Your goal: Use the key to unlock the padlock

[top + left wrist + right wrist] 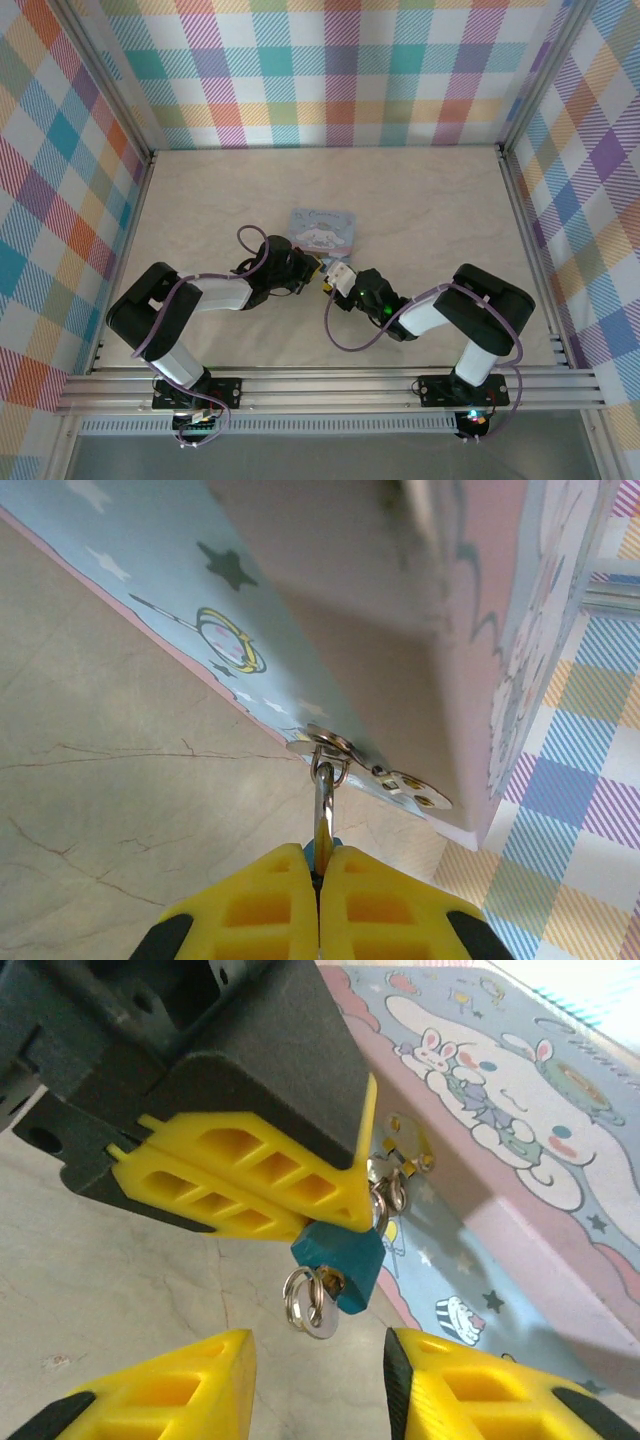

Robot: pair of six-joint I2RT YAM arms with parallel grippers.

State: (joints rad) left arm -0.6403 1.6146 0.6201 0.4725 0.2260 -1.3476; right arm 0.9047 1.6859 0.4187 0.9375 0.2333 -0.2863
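Note:
The padlock [341,1261] has a dark teal-blue body, and its silvery shackle [323,802] passes through the hasp of the light blue cartoon tin box [322,230]. My left gripper [320,855] is shut on the padlock, its yellow fingers [240,1175] clamping the top of the body. The small silvery key [324,1317] sits in the padlock's underside, with a split ring [303,1295] hanging from it. My right gripper [318,1360] is open just in front of the key, one finger on each side and neither touching it.
The tin box [520,1160] lies on the marbled tabletop [430,220]. Both arms meet at the table's middle, in front of the box. Plaid walls enclose the back and both sides.

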